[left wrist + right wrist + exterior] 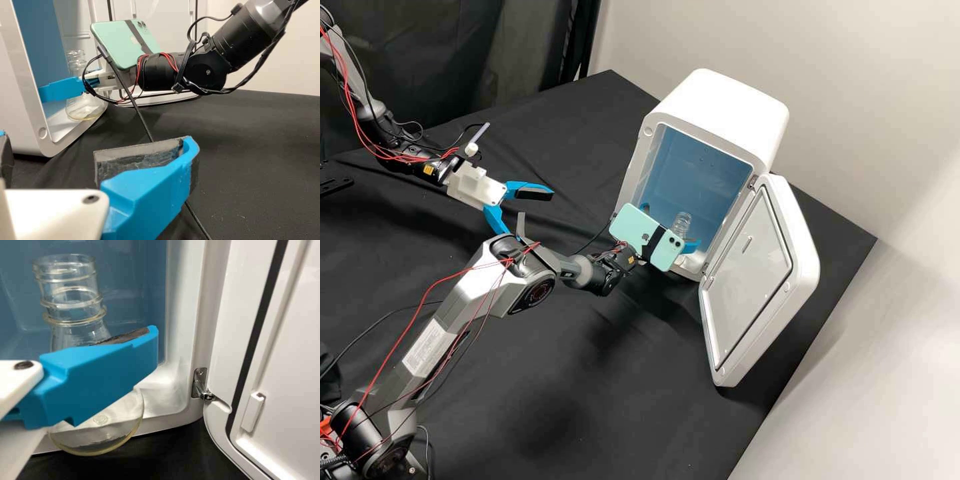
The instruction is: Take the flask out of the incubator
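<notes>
Flask upright on incubator floor, front edge, neck up. My R jaws right at it, one finger across body; gripping or not, can't tell. L jaws open, well back over surface.
</notes>
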